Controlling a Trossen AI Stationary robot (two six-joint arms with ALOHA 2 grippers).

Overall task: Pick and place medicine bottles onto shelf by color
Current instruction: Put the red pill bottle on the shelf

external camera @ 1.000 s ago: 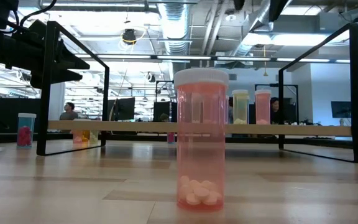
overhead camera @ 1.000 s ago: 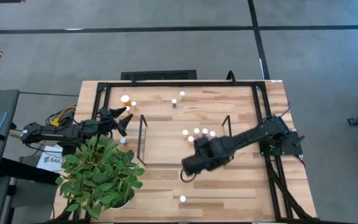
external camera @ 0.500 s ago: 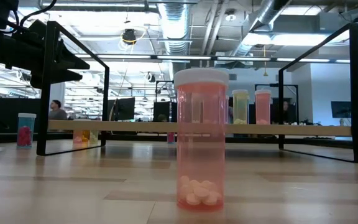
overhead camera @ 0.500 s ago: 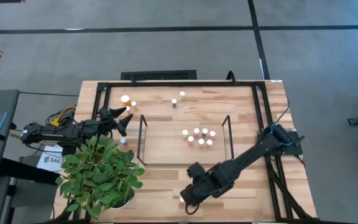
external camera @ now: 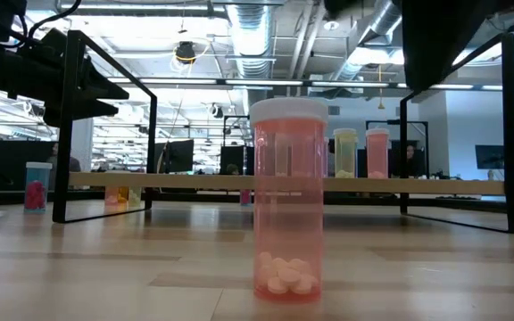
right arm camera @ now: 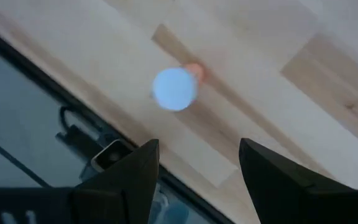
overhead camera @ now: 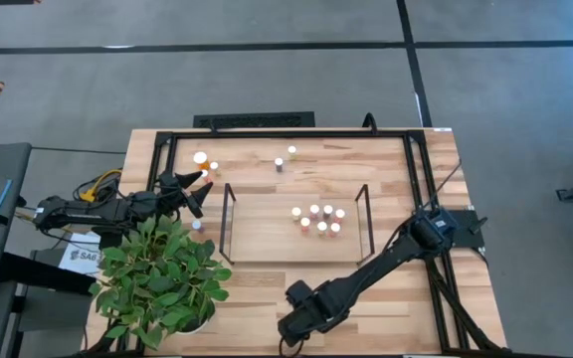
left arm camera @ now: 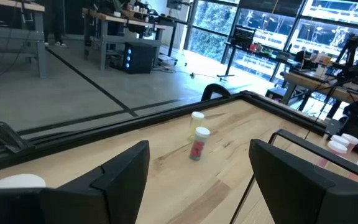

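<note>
We are holding our right end effector (overhead camera: 288,336) above the pink bottle (external camera: 287,210) at the table's (overhead camera: 386,308) front edge, fingers (right arm camera: 132,177) apart and gripping nothing. We are keeping our left end effector (overhead camera: 199,189) open too, near the large bottle (overhead camera: 200,158) at the back left corner. Seven bottles are standing clustered on the shelf (overhead camera: 267,224), and two more (left arm camera: 197,137) are sitting behind it.
</note>
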